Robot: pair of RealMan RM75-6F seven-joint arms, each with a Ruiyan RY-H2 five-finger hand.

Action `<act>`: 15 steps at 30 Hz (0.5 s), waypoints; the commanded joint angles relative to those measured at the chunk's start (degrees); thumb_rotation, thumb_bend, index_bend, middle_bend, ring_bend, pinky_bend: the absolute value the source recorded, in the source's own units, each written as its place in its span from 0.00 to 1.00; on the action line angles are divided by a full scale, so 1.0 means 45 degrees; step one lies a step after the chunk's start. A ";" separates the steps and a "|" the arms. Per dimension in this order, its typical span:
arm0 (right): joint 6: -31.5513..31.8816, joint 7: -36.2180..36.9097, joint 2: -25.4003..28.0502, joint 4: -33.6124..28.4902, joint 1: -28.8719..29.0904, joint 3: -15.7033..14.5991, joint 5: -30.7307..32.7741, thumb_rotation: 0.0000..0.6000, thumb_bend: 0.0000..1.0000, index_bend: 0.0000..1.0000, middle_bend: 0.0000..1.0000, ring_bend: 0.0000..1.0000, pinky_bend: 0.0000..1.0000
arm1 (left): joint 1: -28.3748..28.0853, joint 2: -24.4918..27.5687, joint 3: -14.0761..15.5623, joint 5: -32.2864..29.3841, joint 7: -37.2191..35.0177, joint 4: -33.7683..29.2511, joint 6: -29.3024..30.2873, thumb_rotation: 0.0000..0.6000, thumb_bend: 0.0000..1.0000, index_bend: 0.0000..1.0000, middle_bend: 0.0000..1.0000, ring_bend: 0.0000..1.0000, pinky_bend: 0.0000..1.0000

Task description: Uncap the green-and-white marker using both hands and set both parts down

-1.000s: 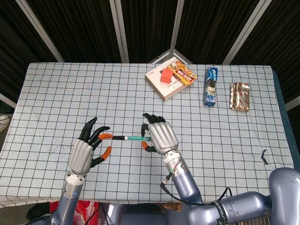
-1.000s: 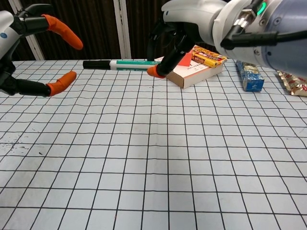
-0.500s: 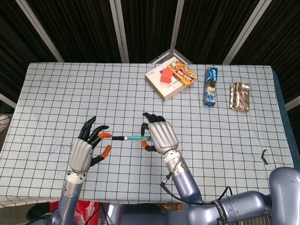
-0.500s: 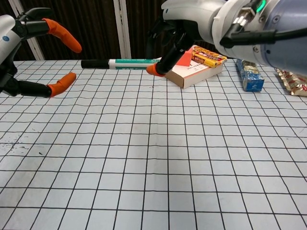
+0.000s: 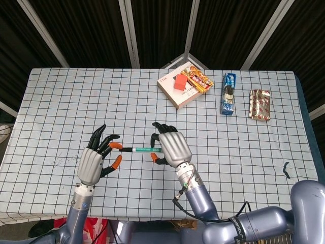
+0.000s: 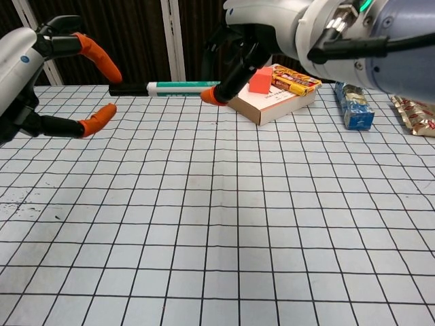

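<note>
Your right hand (image 5: 170,147) clamps the green-and-white marker (image 6: 178,87) level above the near-centre of the table (image 5: 61,96), black cap (image 6: 128,89) pointing left. Your left hand (image 5: 96,160) is spread, its fingertips (image 6: 97,116) bracketing the cap without gripping. Next, pinch the cap squarely, then pull apart.

One marker (image 5: 141,150), one book (image 5: 177,87), three (perhaps four) snack packs (image 5: 228,94).

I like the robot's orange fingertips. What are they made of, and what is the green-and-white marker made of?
The orange fingertips look like soft matte rubber caps: dull, with no glint. That is a guess from the look. The green-and-white marker, held by the right hand, looks like smooth hard plastic with a black cap. The left hand has the same orange tips.
</note>
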 commanded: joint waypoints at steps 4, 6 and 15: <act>0.0006 0.0087 0.0018 -0.0031 0.0024 0.0013 0.0033 1.00 0.44 0.72 0.17 0.17 0.19 | -0.0130 -0.0155 -0.0037 -0.0016 -0.0045 0.0141 0.0018 1.00 0.46 0.48 0.30 0.01 0.10; -0.0008 0.0137 0.0035 -0.0056 0.0025 0.0020 0.0041 1.00 0.44 0.72 0.17 0.17 0.19 | -0.0170 -0.0205 -0.0074 -0.0010 -0.0067 0.0201 0.0066 1.00 0.46 0.49 0.30 0.01 0.10; -0.0130 0.0395 0.0085 -0.0072 0.0047 0.0009 0.0041 1.00 0.44 0.72 0.17 0.17 0.19 | -0.0260 -0.0311 -0.0152 -0.0041 -0.0111 0.0455 0.0294 1.00 0.46 0.49 0.31 0.01 0.10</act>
